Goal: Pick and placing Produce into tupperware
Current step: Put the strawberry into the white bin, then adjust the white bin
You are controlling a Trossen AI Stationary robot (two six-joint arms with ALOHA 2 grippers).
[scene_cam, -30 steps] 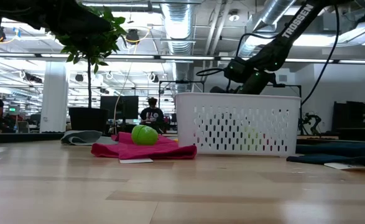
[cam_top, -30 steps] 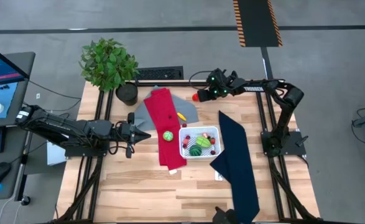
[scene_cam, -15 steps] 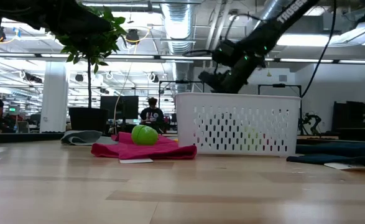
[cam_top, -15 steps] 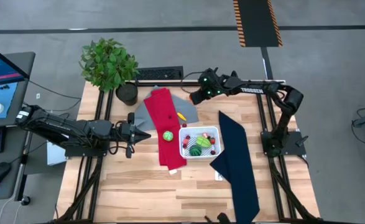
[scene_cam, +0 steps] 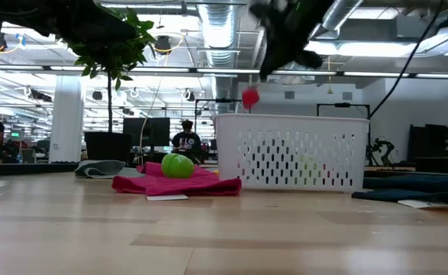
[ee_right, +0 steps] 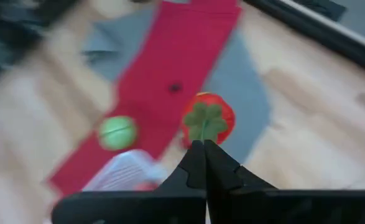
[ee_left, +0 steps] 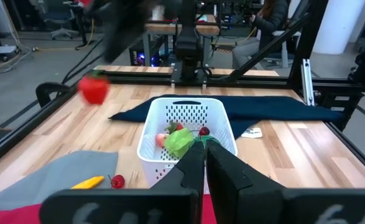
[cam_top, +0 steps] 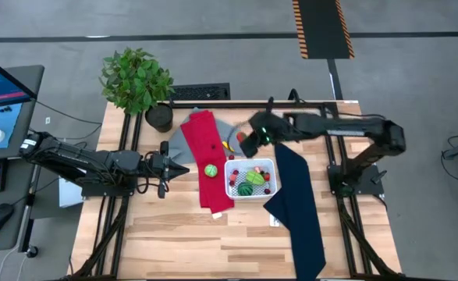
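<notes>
Starting at the left edge of the table (cam_top: 166, 242), I see one leafy plant (cam_top: 135, 78) in a black pot at the far left corner, and my left gripper (cam_top: 183, 169) parked high over the boards beside the cloths, its two fingers pressed together on nothing. Next comes one grey cloth (cam_top: 180, 144) with one long red cloth (cam_top: 207, 160) laid over it, running from the far edge toward the middle. One green ball (cam_top: 211, 170) of produce sits on the red cloth, just beside the tub. On the grey cloth past the red one I count one yellow piece (ee_left: 86, 182) and one small red cherry (ee_left: 116, 182) lying side by side. Over that same spot my right gripper (cam_top: 248, 143) hangs in the air, pinched tight on the leafy top of one red strawberry (ee_right: 207, 121), which dangles clear of the table, above and just to the far-left side of the tub's rim in the low view. One white tupperware (cam_top: 230, 187) stands near the middle of the table, and inside it I make out a green leafy piece (cam_top: 256, 176), a dark green striped piece (cam_top: 246, 188) and several small red bits whose number I cannot settle. One long navy cloth (cam_top: 299, 207) lies against the tub's right side and runs to the near edge.
</notes>
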